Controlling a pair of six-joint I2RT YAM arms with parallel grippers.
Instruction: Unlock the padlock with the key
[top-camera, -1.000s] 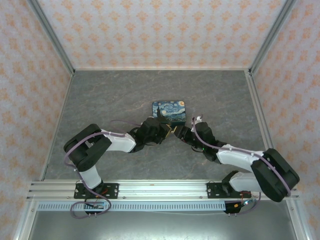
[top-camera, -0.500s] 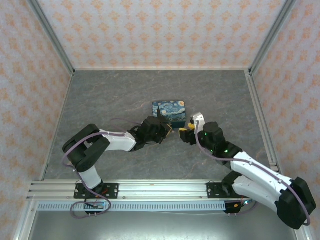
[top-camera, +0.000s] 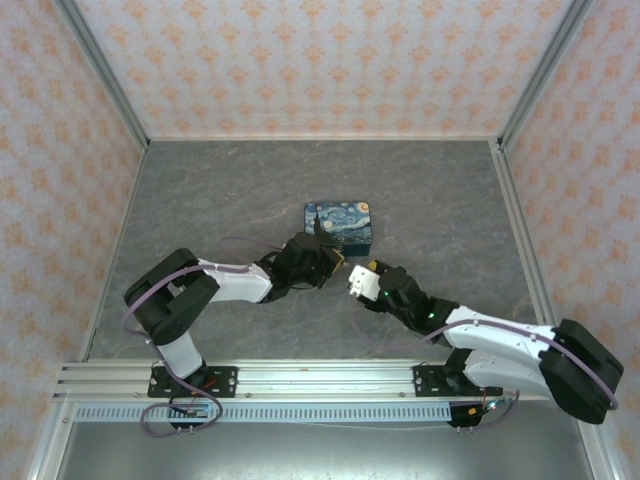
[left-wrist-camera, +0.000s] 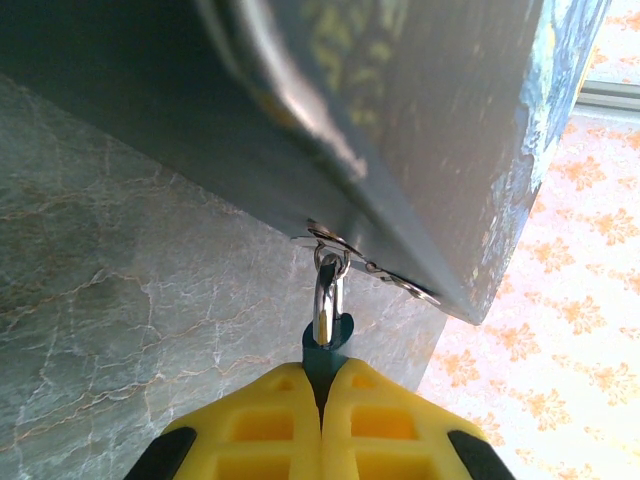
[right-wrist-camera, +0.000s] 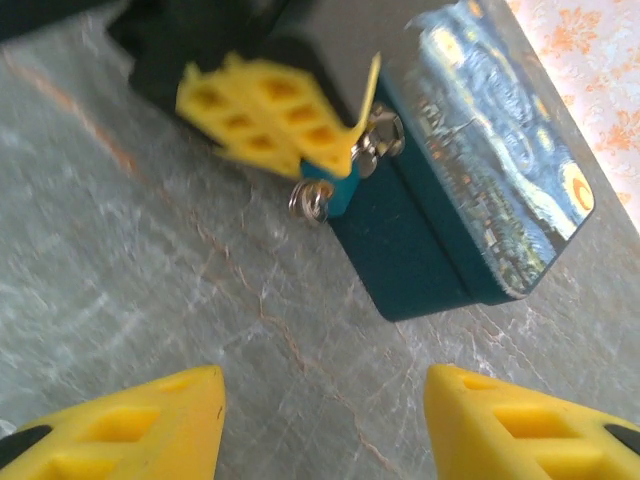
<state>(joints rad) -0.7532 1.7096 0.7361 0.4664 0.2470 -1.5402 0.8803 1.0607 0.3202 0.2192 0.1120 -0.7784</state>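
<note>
The padlock, tiny and teal, has its shiny metal loop through the clasp of the painted tin, on the tin's near side around the middle of the desk. The left gripper pinches its body. The right gripper has its fingers spread wide.

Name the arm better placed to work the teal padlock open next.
Right: the right fingers are open and free, facing the small teal padlock; the left fingers are shut on it.
</note>
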